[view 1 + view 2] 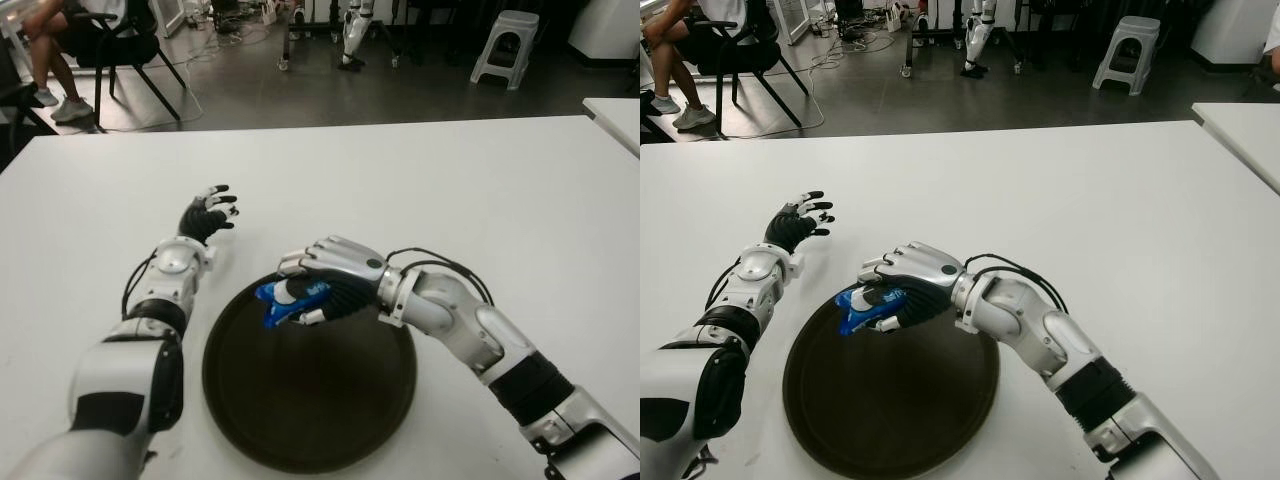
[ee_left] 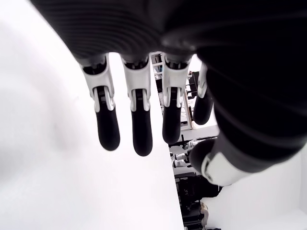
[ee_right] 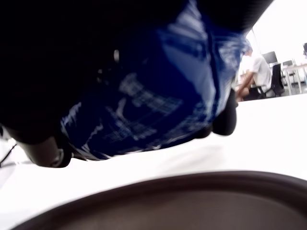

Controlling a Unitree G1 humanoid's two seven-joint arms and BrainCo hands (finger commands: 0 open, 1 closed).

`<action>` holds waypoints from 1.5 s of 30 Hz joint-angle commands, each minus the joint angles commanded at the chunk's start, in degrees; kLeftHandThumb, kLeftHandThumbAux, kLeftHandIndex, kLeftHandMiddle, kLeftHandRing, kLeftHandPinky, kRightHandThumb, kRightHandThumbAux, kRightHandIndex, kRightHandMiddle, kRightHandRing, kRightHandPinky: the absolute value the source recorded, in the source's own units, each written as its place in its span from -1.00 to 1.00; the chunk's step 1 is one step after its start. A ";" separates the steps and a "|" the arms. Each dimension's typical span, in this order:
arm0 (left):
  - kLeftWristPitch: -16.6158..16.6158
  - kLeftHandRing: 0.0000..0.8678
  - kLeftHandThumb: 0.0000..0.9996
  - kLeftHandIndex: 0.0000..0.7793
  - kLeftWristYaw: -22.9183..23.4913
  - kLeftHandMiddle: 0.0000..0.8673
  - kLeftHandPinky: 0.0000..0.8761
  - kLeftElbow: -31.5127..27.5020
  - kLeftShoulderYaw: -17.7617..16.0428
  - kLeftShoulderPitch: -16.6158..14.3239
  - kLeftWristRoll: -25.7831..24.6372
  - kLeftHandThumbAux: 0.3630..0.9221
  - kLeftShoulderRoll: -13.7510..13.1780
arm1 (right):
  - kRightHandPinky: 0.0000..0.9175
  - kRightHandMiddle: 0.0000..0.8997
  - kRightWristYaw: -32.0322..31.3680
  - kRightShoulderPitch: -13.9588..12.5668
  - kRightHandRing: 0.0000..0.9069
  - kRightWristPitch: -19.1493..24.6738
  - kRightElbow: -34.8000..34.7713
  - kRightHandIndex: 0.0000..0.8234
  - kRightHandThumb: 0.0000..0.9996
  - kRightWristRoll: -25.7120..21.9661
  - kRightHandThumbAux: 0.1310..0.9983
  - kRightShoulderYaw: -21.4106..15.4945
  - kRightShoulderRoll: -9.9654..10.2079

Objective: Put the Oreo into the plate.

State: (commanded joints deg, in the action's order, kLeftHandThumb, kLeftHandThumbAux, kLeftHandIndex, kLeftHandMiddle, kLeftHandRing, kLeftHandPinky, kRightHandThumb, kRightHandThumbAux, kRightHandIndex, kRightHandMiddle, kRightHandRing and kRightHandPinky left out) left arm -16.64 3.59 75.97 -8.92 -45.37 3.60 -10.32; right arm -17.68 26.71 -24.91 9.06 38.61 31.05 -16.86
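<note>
Right hand (image 1: 325, 285) fingers hide most of the Oreo (image 1: 283, 302) (blue wrapper).

White tabletop (image 1: 420, 180), plain and matte, filling most of the frame from the lower edge up to a straight far edge near the top. Round dark brown plate (image 1: 310, 420) flat on it in the lower centre, raised rim, inside bare across the near part. Second white tabletop (image 1: 615, 115) at the right edge, set apart by a gap. Grey floor (image 1: 420, 85) beyond, along the top.
</note>
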 joint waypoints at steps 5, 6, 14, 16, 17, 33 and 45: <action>-0.08 -0.35 -1.00 -0.53 -0.38 -0.42 -0.25 -0.02 0.12 0.02 0.18 0.24 0.06 | -0.56 -0.69 2.48 0.59 -0.63 -1.14 2.88 -0.79 -0.37 1.97 -0.02 0.78 0.35; -0.05 -0.35 -1.00 -0.53 -0.46 -0.42 -0.26 -0.01 0.14 0.01 0.19 0.24 0.09 | -0.62 -0.74 3.00 0.46 -0.69 -1.44 2.75 -0.83 -0.43 2.09 -0.04 0.73 0.38; 0.13 -0.35 -1.00 -0.53 -0.98 -0.43 -0.24 -0.08 0.58 -0.14 0.62 0.24 0.08 | -0.98 -0.99 5.90 0.44 -0.99 -4.12 4.29 -0.99 -0.89 1.35 -0.36 0.19 0.76; 0.21 -0.35 -1.00 -0.53 -1.05 -0.43 -0.24 -0.08 0.77 -0.18 0.77 0.25 0.04 | -0.99 -1.00 6.08 0.45 -0.99 -4.20 4.43 -1.00 -0.94 1.31 -0.39 0.04 0.79; 0.28 -0.35 -1.00 -0.52 -1.00 -0.43 -0.23 -0.08 0.81 -0.20 0.76 0.25 0.03 | -1.00 -1.00 6.11 0.44 -1.00 -4.21 4.44 -1.00 -0.96 1.28 -0.40 -0.01 0.81; 1.13 -0.34 -1.00 -0.50 -0.09 -0.41 -0.25 -0.20 0.87 -0.42 0.34 0.20 -0.01 | -1.00 -1.00 8.99 0.24 -1.00 -5.47 6.06 -1.00 -1.00 0.52 -0.46 -0.97 1.20; 0.50 -0.34 -1.00 -0.46 0.45 -0.38 -0.29 -0.24 0.48 -0.29 -0.14 0.30 0.17 | -1.00 -1.00 9.34 1.25 -1.00 -6.01 8.27 -1.00 -1.00 -0.99 -0.43 -3.46 -0.34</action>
State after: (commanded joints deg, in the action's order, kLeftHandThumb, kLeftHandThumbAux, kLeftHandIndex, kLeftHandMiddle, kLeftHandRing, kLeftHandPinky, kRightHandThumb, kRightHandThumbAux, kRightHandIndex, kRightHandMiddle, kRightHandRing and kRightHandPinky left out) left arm -16.15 4.03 75.73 -8.45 -45.66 3.45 -10.15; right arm -8.33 27.96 -30.91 17.33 37.62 27.59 -17.19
